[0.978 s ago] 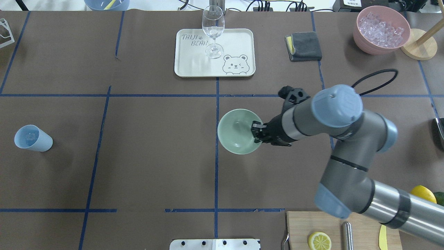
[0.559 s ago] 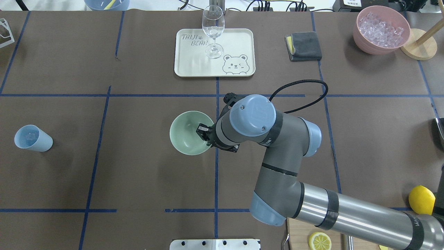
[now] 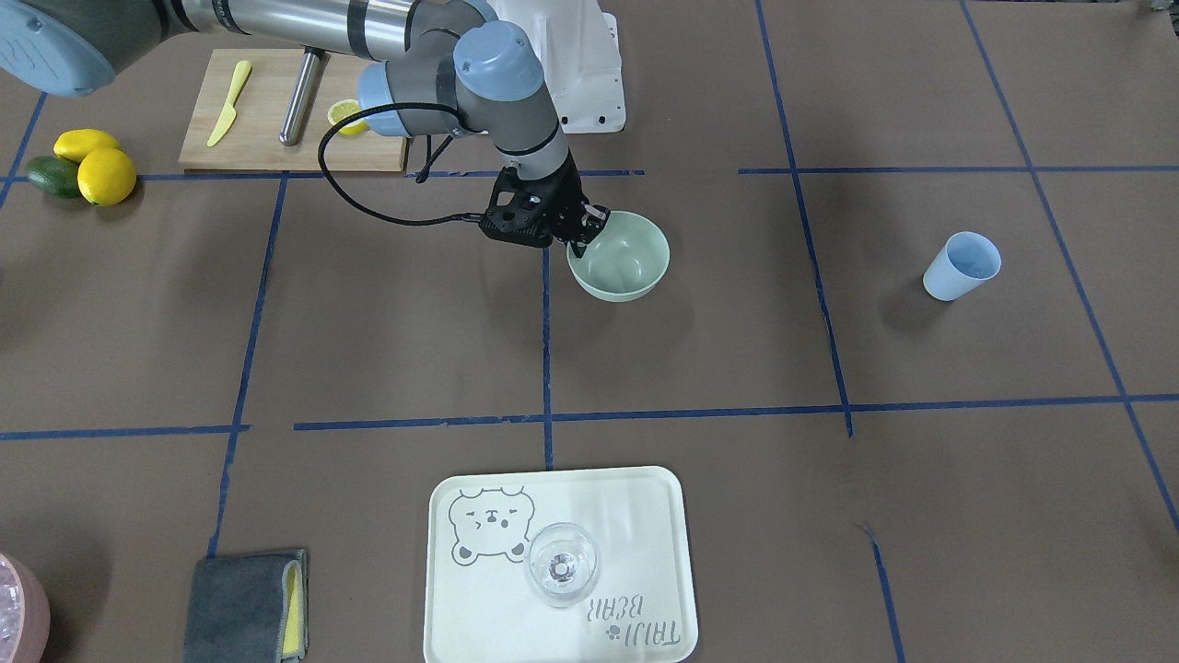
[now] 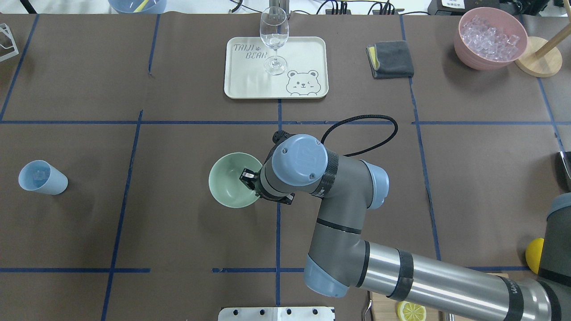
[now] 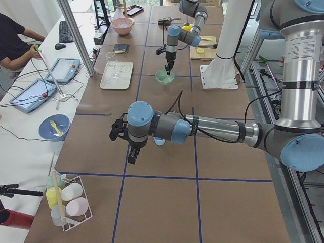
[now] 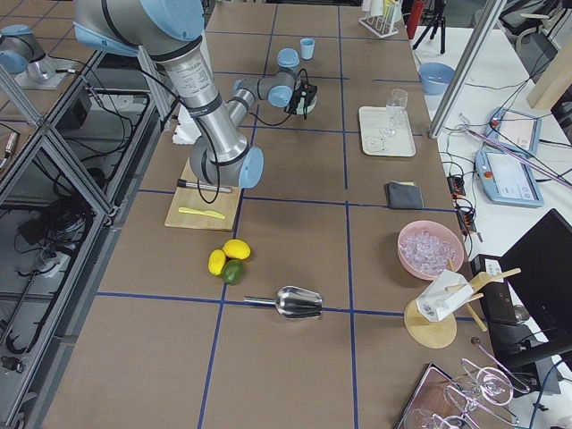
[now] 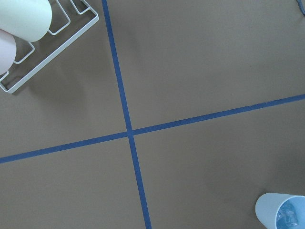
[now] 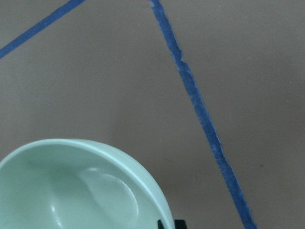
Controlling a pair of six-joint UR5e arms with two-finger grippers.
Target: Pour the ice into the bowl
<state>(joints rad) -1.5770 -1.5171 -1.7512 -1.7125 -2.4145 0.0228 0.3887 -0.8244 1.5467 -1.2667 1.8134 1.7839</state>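
The pale mint-green bowl [image 4: 226, 186] sits just left of the centre tape line; it also shows in the front view [image 3: 628, 267] and the right wrist view [image 8: 71, 191]. It holds nothing. My right gripper [image 4: 248, 177] is shut on the bowl's right rim, one finger inside and one outside. The ice [image 4: 39, 173] is a few clear cubes inside the light blue cup [image 4: 42, 177] at the far left, also low in the left wrist view [image 7: 288, 217]. My left gripper [image 5: 132, 152] shows only in the exterior left view, near the cup; I cannot tell if it is open.
A cream tray [image 4: 308, 53] with a wine glass [image 4: 274, 38] stands at the back centre. A grey cloth [image 4: 391, 59] and a pink container of ice cubes [image 4: 490, 38] are back right. A cutting board with a lemon slice [image 4: 411, 309] is front right. A wire rack [image 7: 52, 43] holds cups.
My right arm has carried the bowl leftward, from right of the centre tape line to left of it, still gripping its rim. The blue cup has not moved.
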